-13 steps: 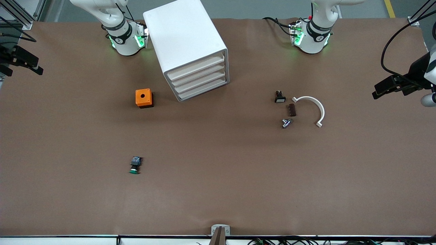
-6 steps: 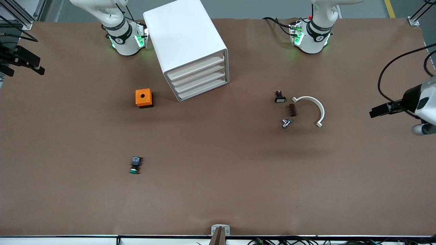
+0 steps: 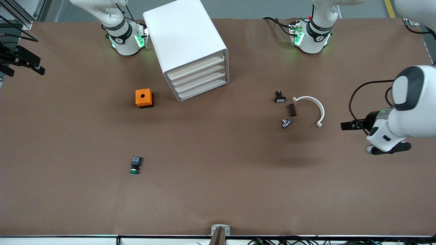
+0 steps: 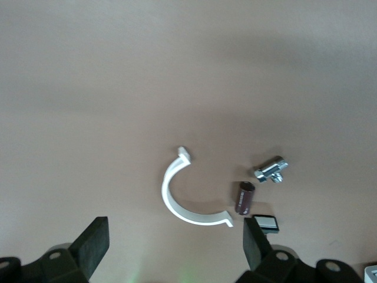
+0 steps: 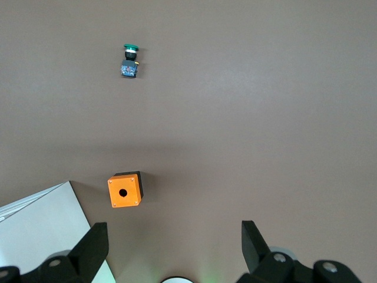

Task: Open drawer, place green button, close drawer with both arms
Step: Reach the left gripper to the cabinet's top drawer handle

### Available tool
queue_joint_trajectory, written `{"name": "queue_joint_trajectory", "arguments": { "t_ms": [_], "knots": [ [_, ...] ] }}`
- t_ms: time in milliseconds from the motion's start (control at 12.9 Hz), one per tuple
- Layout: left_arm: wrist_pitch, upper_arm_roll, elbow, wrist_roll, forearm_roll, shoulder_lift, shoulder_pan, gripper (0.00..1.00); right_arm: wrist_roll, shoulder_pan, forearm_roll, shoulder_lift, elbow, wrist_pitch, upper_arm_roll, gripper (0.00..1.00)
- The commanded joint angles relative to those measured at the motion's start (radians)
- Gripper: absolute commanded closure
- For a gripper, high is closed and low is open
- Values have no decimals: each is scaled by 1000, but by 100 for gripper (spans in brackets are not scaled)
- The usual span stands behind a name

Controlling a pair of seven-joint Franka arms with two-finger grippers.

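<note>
Front view: bench (image 3: 218, 197) carries the white cabinet (image 3: 185, 44) near the right arm's base, all four drawers shut; the drawer (image 3: 197, 69) to be opened is not singled out by anything visible. Left arm's tool (image 3: 348, 125) is up over the bench at the left arm's end, just beside the white curved clip (image 3: 313, 107); its fingers stand wide apart and empty in the left wrist view. Right arm's tool (image 3: 32, 66) waits at the bench edge by the right arm's end, fingers likewise spread and empty in its wrist view. Judgement: step in hand is the approach to the drawer, none of the task done yet. To do it well, come at the drawer front squarely along its slide axis, since the cabinet sits skewed on the bench, and steady the cabinet with the other arm so it does not drag. Orange cube (image 3: 144, 98) lies beside the cabinet, nearer the camera. Button (image 3: 135, 165) lies on its side, nearer the camera again, well apart from both tools. Hard to make out: no handle or lip on the drawer fronts; drawer interiors hidden; left arm cut off at the frame edge.
</note>
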Motion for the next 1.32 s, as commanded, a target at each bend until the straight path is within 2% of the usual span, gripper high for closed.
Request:
{"name": "queue_joint_trajectory", "arguments": {
  "t_ms": [0,311,854,1087,1242],
  "knots": [
    [-17,2,53,-196,-74,63,-84,0,8,-2,3,-23,-18,2,5,0],
    [-17,4,87,-675,-303,167,-211,0,8,-2,3,-22,-16,5,5,0],
    [-17,-5,182,-1446,-709,377,-311,0,8,-4,3,-17,7,5,5,0],
    [-25,-85,195,-1727,-783,446,-317,0,8,-4,3,-17,8,10,5,0],
    [-32,-138,193,-1847,-808,485,-319,0,8,-5,3,-17,13,10,5,0]
  ]
}}
